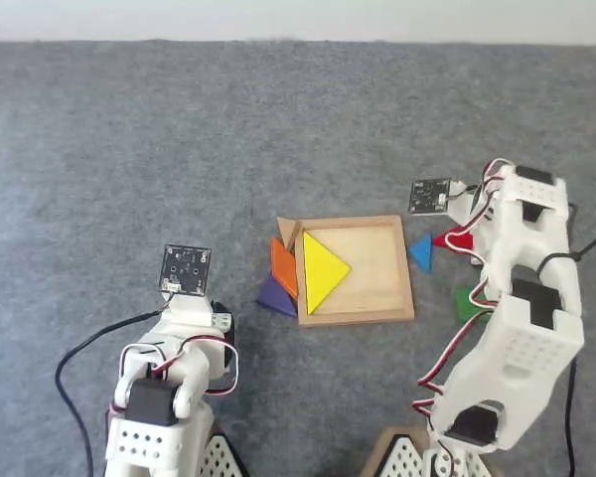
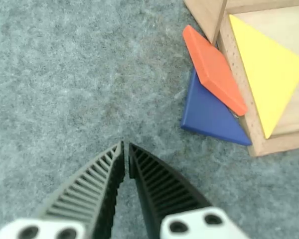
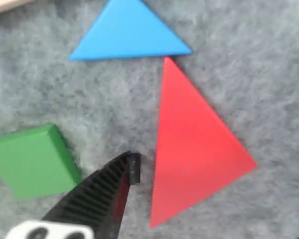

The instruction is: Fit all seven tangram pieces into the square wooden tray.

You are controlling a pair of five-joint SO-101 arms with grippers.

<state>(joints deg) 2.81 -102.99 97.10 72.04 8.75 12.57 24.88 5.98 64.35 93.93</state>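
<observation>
The square wooden tray (image 1: 402, 266) lies mid-table with a yellow triangle (image 1: 323, 268) inside along its left wall. An orange parallelogram (image 2: 214, 69) leans on the tray's outer left rim (image 2: 241, 99), overlapping a dark blue triangle (image 2: 209, 117). A wood-coloured piece (image 2: 204, 12) lies at the tray's far left corner. My left gripper (image 2: 125, 147) is shut and empty over bare carpet, well short of these pieces. Right of the tray lie a light blue triangle (image 3: 129, 32), a red triangle (image 3: 194, 144) and a green square (image 3: 32, 162). My right gripper (image 3: 209, 199) is open low over the red triangle, one finger (image 3: 122, 174) on the carpet between red and green.
Grey carpet (image 1: 129, 149) covers the whole table. The right arm's body (image 1: 521, 298) stands over the area right of the tray and partly hides the green square (image 1: 469, 302). A wooden board edge (image 1: 382, 452) shows near the arms' bases.
</observation>
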